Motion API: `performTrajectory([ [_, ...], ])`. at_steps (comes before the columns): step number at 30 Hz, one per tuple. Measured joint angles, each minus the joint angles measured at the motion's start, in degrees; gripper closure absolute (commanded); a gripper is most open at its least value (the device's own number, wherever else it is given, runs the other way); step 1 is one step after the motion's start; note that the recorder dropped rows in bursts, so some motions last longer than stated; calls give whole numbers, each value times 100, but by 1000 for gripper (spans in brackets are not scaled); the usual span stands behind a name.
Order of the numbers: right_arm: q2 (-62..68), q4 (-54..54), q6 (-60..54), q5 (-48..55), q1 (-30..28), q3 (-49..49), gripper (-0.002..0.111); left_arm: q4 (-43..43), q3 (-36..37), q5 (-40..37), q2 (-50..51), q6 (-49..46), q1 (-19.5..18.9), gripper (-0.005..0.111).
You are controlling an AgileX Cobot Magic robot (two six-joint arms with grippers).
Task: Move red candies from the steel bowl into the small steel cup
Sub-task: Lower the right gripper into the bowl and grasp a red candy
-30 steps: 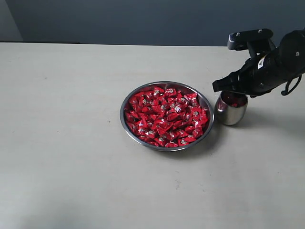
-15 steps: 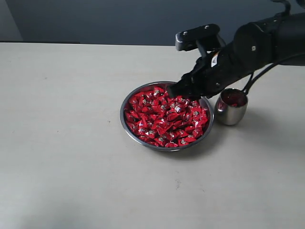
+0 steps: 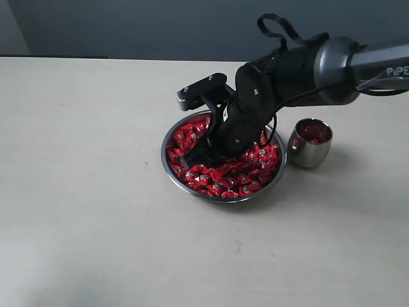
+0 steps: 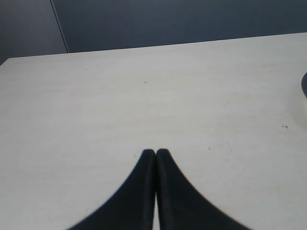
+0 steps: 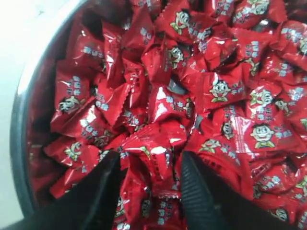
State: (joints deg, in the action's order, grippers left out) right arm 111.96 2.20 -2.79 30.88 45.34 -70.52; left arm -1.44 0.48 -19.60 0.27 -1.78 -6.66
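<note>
Gone from the cup point(image 3: 309, 146) by the bench's point(image 4: 96, 96) right edge, right gripper point(image 5: 151, 160) sits spread among the bowl's point(image 3: 163, 157) candies point(image 3: 252, 169); left gripper point(image 4: 155, 153) is pinched together.

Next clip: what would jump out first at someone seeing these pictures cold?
The heap of bright red candies filling the steel bowl in the middle of the table catches the eye first. Next is the black right gripper, down in the pile with its jaws open on either side of one candy. Just right of the bowl in the exterior view stands the small steel cup, with some red already showing inside.
</note>
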Motion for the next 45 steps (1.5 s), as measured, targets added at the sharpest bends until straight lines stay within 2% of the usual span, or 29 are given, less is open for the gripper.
performTrajectory([
  [3,240,-10,0,0,0,-24,68,0,0,0,0,0,0,106],
  [4,282,-10,-12,-12,0,-24,73,0,0,0,0,0,0,106],
  [5,339,-21,-13,-24,0,-24,79,0,0,0,0,0,0,106],
  [6,351,-34,-13,-34,0,-24,97,0,0,0,0,0,0,106],
  [7,363,-64,-13,-34,0,-37,108,0,0,0,0,0,0,106],
  [12,359,-311,7,149,0,-91,108,0,0,0,0,0,0,106],
  [23,-510,-307,21,348,0,-153,108,0,0,0,0,0,0,106],
  [30,122,-106,34,-220,0,-153,108,0,0,0,0,0,0,106],
  [38,292,-14,34,-389,0,-153,107,0,0,0,0,0,0,106],
  [39,294,-14,34,-389,0,-153,104,0,0,0,0,0,0,106],
  [42,329,-14,34,-392,0,-153,71,0,0,0,0,0,0,106],
  [43,329,-14,43,-402,0,-153,67,0,0,0,0,0,0,106],
  [45,329,-14,43,-402,0,-153,69,0,0,0,0,0,0,106],
])
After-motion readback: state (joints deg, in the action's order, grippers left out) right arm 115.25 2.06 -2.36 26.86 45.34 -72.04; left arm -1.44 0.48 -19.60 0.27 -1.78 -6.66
